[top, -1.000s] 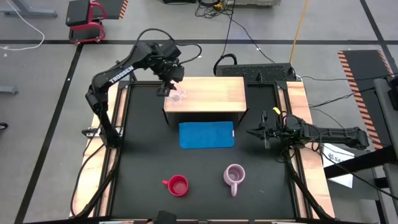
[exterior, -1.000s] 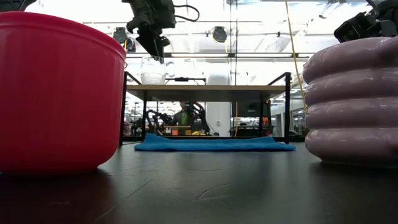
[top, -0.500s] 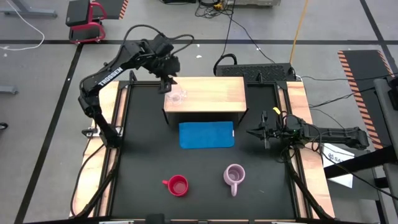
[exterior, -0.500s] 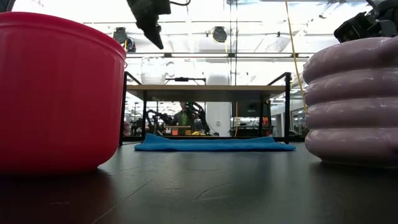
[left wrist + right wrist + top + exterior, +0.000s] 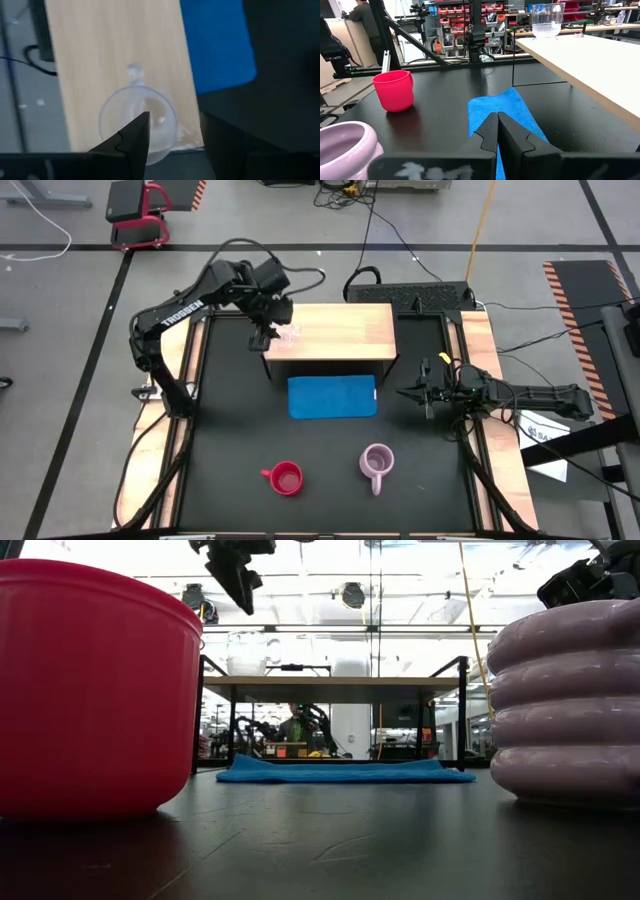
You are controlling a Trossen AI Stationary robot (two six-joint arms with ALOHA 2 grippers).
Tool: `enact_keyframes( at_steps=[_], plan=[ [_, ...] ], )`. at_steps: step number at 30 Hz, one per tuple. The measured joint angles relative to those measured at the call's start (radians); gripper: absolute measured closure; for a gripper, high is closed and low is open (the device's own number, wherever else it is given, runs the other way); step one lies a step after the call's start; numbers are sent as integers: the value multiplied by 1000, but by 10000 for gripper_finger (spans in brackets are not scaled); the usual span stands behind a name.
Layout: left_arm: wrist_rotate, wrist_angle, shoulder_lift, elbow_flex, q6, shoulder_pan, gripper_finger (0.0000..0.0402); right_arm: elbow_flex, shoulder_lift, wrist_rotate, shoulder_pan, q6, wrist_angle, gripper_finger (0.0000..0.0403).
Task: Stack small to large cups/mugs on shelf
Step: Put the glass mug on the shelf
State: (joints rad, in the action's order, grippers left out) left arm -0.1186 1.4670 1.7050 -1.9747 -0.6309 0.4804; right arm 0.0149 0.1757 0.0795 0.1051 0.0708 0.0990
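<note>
The small clear glass cup (image 5: 291,335) stands upright on the wooden shelf (image 5: 345,330), near its left end, handle toward the right end. My left gripper (image 5: 262,337) hangs open above the shelf's left end; in the left wrist view its fingers frame the cup (image 5: 137,117) from higher up without touching it. The red mug (image 5: 287,478) and the ribbed lilac mug (image 5: 377,462) stand upright on the black table near its front edge. My right gripper (image 5: 424,392) waits shut at the table's right side, pointing level toward the blue mat.
A blue mat (image 5: 332,396) lies flat on the table just in front of the shelf. Dark side frames carry the shelf's board, with open space beneath it (image 5: 330,730). Bare black table lies between the mat and the two mugs.
My left gripper has risen away from the glass cup and drifted a little toward the table's left edge, its fingers staying open. The cup stays where it stood on the shelf.
</note>
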Motion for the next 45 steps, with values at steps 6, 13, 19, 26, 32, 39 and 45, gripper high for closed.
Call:
enact_keyframes(
  at_steps=[6, 13, 19, 26, 32, 39, 45],
  plan=[
    [42, -4, 5, 0, -15, 2, 225, 0, 0, 0, 0, 0, 0, 403],
    [30, 21, 34, 0, -3, 37, 257, 0, 0, 0, 0, 0, 0, 403],
    [-34, 32, 41, 1, -9, 61, 281, 0, 0, 0, 0, 1, -7, 403],
    [-65, 42, 41, 1, 35, 65, 281, 0, 0, 0, 0, 3, -7, 403],
    [-45, -21, 41, 1, 168, 56, 282, 0, 0, 0, 0, 3, -7, 403],
    [4, 5, 41, 1, 152, 29, 282, 0, 0, 0, 0, 2, -27, 403],
    [14, 20, 41, 1, 177, 29, 282, 0, 0, 0, 0, 1, -32, 403]
  ],
)
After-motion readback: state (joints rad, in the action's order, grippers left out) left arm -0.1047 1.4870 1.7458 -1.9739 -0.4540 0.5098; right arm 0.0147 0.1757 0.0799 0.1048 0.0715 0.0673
